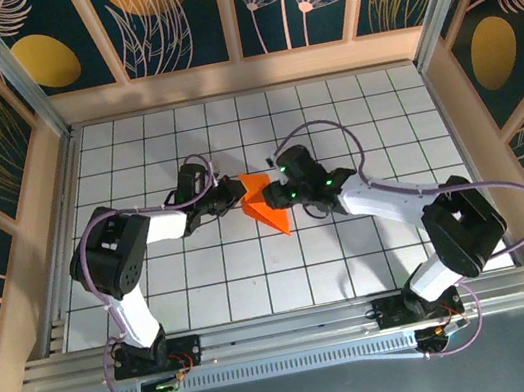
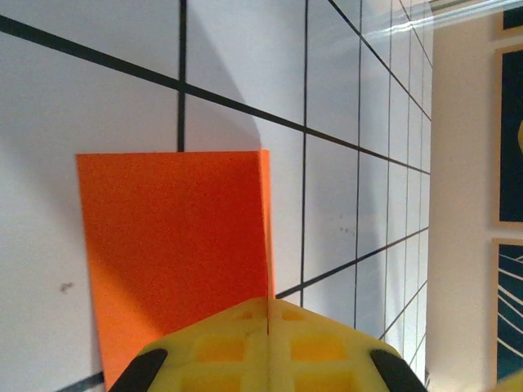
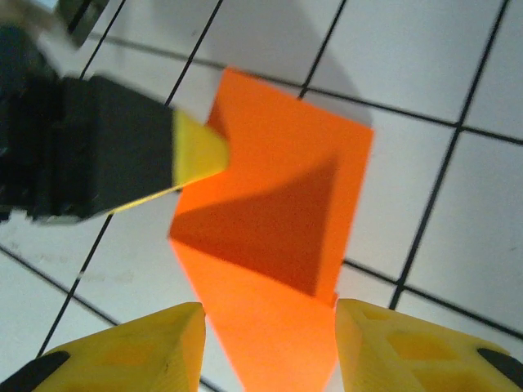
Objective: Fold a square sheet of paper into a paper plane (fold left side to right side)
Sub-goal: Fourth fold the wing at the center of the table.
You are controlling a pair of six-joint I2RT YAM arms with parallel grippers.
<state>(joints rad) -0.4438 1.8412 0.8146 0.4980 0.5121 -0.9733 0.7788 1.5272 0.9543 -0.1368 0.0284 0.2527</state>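
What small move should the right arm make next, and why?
Probably close the right gripper on the square sheet of paper. Its jaws stand open on either side of the sheet's near tip and grip nothing, while the left gripper is shut on the paper's edge.

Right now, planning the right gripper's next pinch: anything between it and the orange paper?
Nothing visible. The right gripper is open, with the orange paper reaching between its jaws; the left gripper pinches its far edge, off to the side.
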